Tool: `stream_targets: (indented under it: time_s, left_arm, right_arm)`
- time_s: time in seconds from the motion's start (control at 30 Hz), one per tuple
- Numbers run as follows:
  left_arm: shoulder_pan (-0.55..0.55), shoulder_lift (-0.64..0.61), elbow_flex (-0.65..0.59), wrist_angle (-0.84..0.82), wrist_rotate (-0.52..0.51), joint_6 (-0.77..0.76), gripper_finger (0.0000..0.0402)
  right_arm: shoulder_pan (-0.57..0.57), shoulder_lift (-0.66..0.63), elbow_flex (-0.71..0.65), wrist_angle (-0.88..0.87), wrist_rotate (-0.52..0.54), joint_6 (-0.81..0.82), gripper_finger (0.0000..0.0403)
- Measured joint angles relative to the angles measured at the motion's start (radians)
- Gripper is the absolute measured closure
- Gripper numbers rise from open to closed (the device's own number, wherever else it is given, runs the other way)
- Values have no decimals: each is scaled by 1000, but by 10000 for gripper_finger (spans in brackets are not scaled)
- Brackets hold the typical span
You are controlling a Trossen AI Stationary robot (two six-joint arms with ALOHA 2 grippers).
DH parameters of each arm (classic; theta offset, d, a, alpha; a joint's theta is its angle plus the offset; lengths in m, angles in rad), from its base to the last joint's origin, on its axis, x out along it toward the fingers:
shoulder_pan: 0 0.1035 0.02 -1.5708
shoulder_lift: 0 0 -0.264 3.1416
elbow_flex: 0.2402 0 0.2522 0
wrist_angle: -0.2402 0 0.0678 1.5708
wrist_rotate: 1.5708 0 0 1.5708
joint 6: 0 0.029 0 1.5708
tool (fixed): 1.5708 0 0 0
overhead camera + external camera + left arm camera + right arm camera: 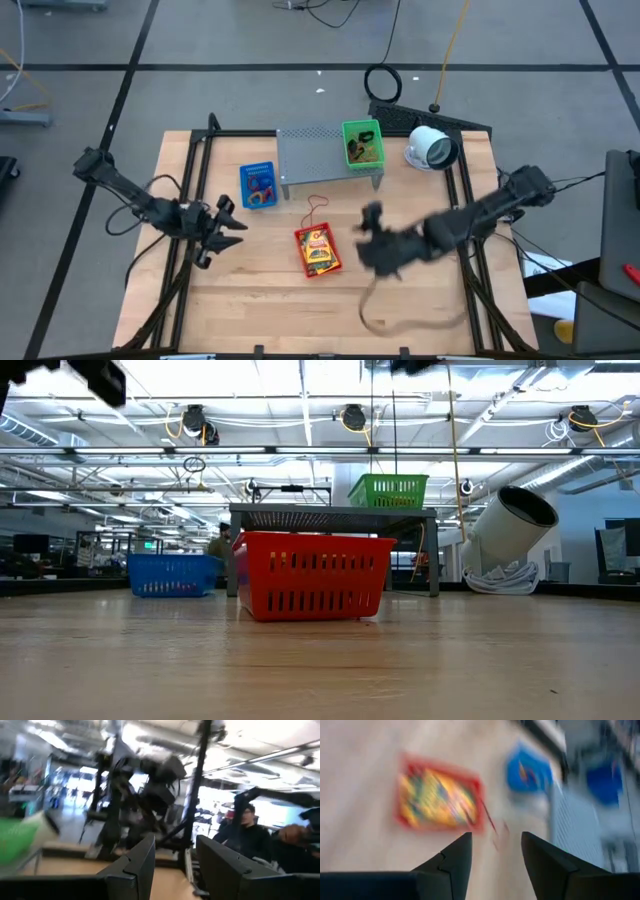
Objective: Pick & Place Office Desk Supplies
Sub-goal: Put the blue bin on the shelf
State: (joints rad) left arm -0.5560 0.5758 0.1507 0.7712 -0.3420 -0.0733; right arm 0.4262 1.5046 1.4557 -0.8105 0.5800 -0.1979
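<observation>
Yellow packets (318, 250) filling red basket, red rubber-band loop (317, 209) beside

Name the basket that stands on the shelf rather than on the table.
The green basket, at one end of the grey shelf; the red and blue baskets sit on the table.

Right pincer (372, 232), apparently empty, hovers beside the red basket (317, 250) of packets.

The wooden table (260, 300) carries a red basket (317, 250), a blue basket (259, 185), a grey shelf (318, 152) (green basket (362, 144) on top) and a white round device (431, 148).
</observation>
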Motion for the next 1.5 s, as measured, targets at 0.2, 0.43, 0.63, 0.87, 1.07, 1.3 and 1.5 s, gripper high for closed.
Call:
stream_targets:
  time_s: [0.2, 0.43, 0.63, 0.87, 1.07, 1.3, 1.5]
  left_arm:
    - [-4, 84, 279, -445, -151, 95, 247]
    - [82, 337, 888, -1567, -265, -238, 247]
    - [210, 534, 1063, -2069, -101, -486, 247]
    - [372, 687, 999, -2086, -37, -393, 247]
    - [539, 758, 936, -1897, 51, -224, 247]
    - [708, 812, 837, -1806, 164, -80, 247]
    - [784, 813, 742, -1726, 250, -5, 247]
  right_arm:
    - [154, 39, -178, 519, 26, -112, 251]
    - [154, 42, -427, 1003, 31, -192, 254]
    - [136, 41, -546, 1323, 35, -371, 254]
    - [147, 39, -553, 1506, 168, -584, 255]
    - [161, 39, -553, 1540, 179, -624, 253]
    - [182, 39, -553, 1532, 182, -652, 259]
    - [184, 39, -553, 1505, 183, -638, 258]
